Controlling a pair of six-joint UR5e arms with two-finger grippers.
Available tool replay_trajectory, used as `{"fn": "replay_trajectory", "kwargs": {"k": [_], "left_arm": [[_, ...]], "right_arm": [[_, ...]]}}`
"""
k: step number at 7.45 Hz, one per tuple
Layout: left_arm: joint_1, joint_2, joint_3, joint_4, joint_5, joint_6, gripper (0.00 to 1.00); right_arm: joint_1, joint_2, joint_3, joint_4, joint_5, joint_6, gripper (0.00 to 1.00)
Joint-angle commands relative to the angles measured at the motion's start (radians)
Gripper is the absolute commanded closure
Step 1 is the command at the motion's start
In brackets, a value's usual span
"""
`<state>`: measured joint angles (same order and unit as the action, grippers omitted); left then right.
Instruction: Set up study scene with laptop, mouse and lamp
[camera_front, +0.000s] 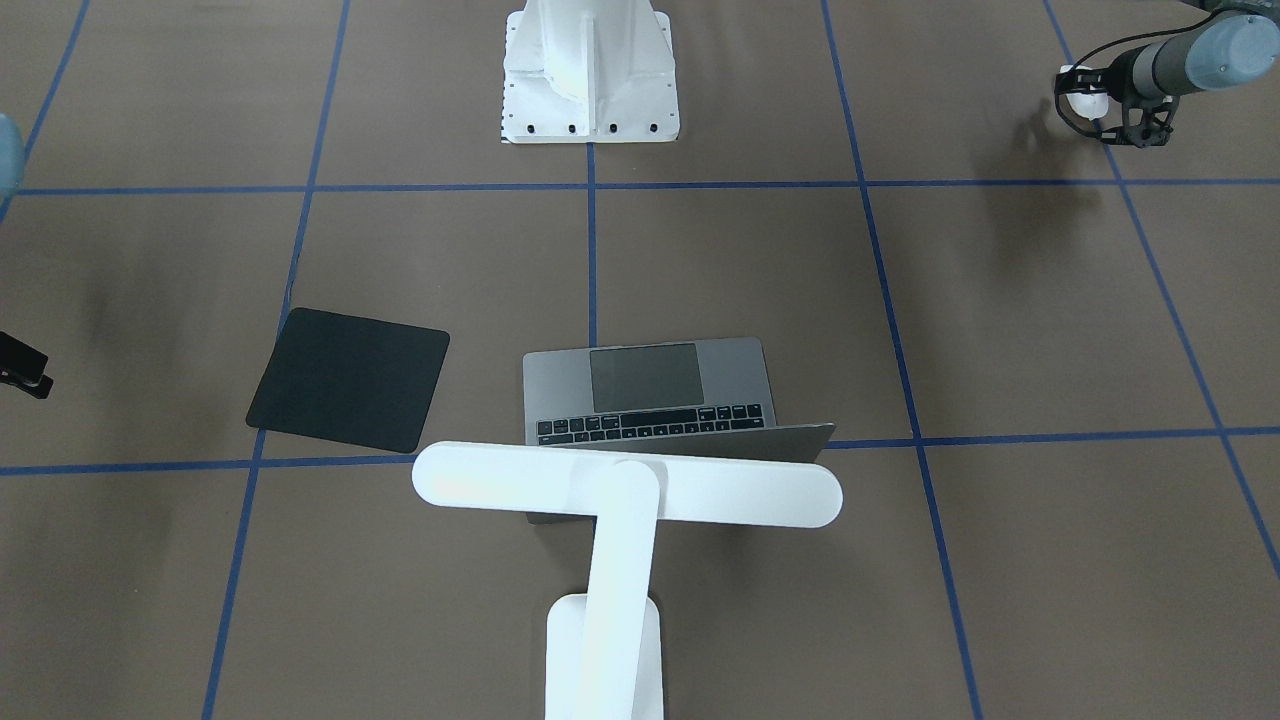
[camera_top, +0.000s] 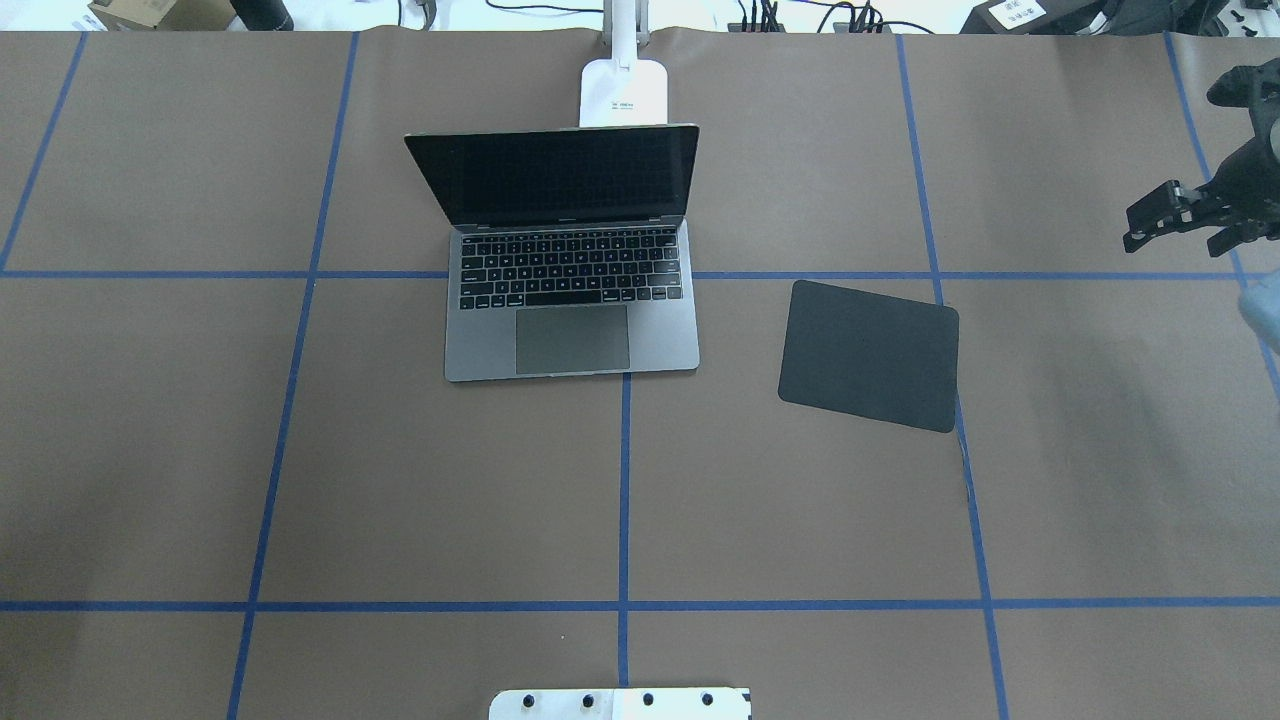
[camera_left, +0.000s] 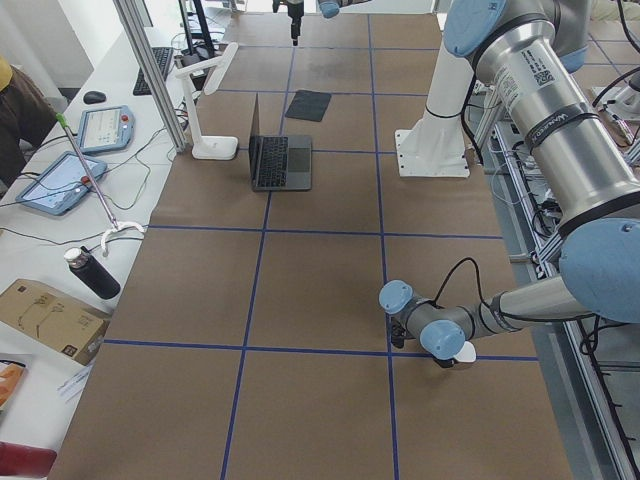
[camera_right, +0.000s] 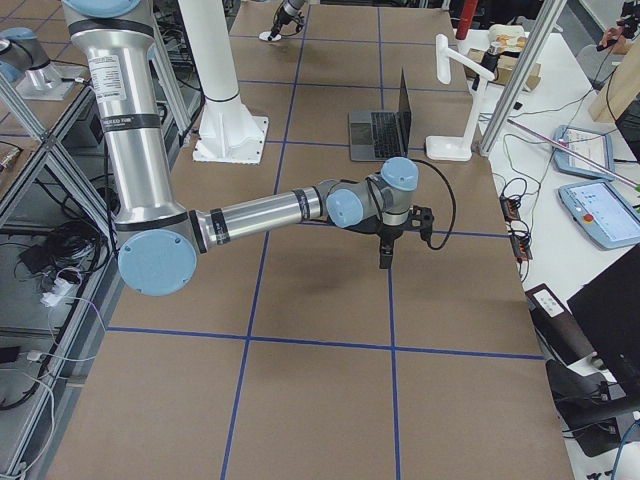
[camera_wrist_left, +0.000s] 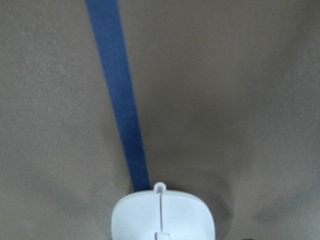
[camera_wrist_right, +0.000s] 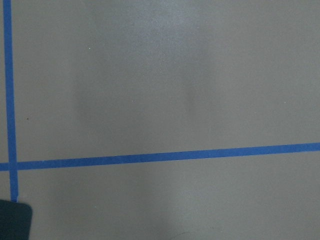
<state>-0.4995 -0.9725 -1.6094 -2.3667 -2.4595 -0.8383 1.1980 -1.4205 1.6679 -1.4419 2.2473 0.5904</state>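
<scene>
Mouse (camera_front: 1085, 98) sits between my left gripper's closing fingers at the table's (camera_top: 640, 500) left end; the mouse pad (camera_top: 868, 354) lies well apart, past the laptop (camera_top: 572, 300), nearer my right gripper (camera_top: 1165, 215), whose grip I cannot tell.

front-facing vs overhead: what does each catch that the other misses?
Front-facing only: the left gripper at the table's end with the white mouse between its fingers, and the lamp head over the laptop's lid. Overhead only: the dark laptop screen, the right gripper well beyond the mouse pad, empty, and cables past the table's far edge. Both: open laptop, mouse pad lying bare, lamp base behind the laptop, white pedestal.
</scene>
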Motion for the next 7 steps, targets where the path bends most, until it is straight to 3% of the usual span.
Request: {"fn": "replay_trajectory", "kwargs": {"k": [1, 7], "left_arm": [[0.002, 0.000, 0.006, 0.000, 0.001, 0.002, 0.13], [0.002, 0.001, 0.028, -0.038, -0.001, 0.001, 0.43]], "right_arm": [[0.000, -0.003, 0.006, 0.000, -0.002, 0.000, 0.00], [0.000, -0.002, 0.004, 0.000, -0.005, 0.002, 0.00]]}}
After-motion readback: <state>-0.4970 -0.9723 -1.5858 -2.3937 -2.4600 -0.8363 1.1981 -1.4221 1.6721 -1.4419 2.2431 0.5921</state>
